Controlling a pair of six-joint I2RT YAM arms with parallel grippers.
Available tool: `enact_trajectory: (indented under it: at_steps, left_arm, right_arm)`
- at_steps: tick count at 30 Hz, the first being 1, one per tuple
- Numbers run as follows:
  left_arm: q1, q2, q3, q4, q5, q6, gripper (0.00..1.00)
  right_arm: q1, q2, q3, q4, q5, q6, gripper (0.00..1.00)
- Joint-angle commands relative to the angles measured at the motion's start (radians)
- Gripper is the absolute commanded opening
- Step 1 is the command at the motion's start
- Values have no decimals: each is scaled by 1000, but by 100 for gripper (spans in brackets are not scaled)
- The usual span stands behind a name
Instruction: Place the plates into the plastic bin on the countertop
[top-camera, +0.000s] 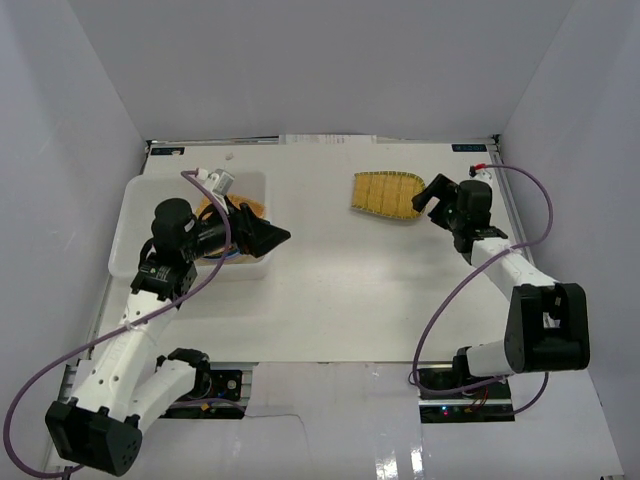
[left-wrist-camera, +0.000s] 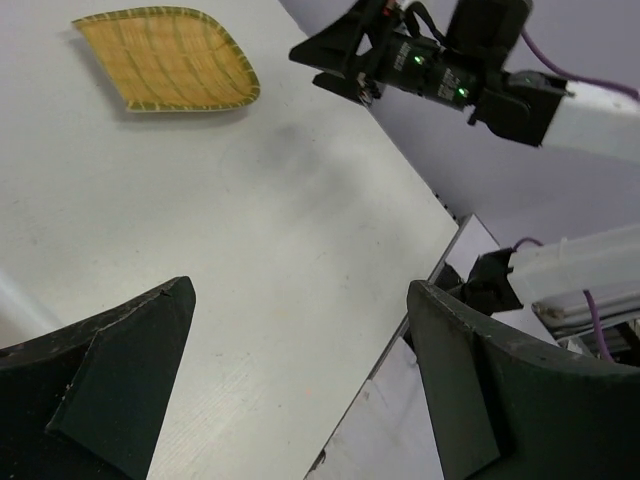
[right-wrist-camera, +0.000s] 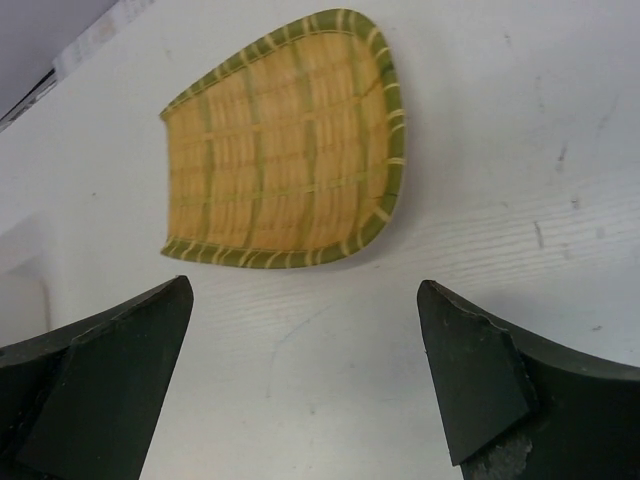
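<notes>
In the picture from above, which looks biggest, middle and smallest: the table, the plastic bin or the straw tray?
Largest to smallest:
1. table
2. plastic bin
3. straw tray

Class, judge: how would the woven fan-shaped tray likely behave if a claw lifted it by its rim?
The tray probably stays stiff: its tight weave holds a raised rim. Likely light, being thin straw. Lying flat, it seems unlikely to roll.

"Where does the top view look from?"
"High up and behind, facing down over the whole countertop (top-camera: 350, 290)."
"And the wrist views?"
"Both are low and close. The left wrist faces across towards the right arm (left-wrist-camera: 560, 100). All three share the fan-shaped woven tray (right-wrist-camera: 285, 150), and the right wrist is nearest it."
</notes>
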Motion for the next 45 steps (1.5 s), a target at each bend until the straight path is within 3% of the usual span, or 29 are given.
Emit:
enact_trajectory:
  at_steps: [1,5,11,12,17,25,28,32,41,45]
  left_arm:
    - [-39,-57,-59,47,30,95,98]
    - [-41,-96,-116,74,18,117,98]
    - [-39,-111,-123,74,6,123,98]
    - [-39,-111,-125,74,4,125,98]
    - [-39,-126,-126,74,3,131,98]
    - [-41,-151,-120,73,-71,131,98]
    - [-41,-157,-102,73,-161,96,98]
    - [-40,-178,-47,84,-204,66,98]
    - [-41,-264,74,82,-352,45,98]
    - [-40,-281,102,78,-382,59,98]
  right_arm:
    - [-30,66,-17,107,14,61,95]
    - [-53,219,17,138,36,91,89]
    - [-102,426,70,329,-128,192,70]
    - [-102,449,83,359,-166,228,56]
    - [-144,492,77,494,-205,293,8]
    - [-139,204,-57,639,-281,336,8]
    - [-116,49,-42,611,-324,355,8]
    - [43,-23,64,479,-291,273,8]
    - [391,193,368,423,-216,276,8]
    - [545,363,611,290,-147,243,8]
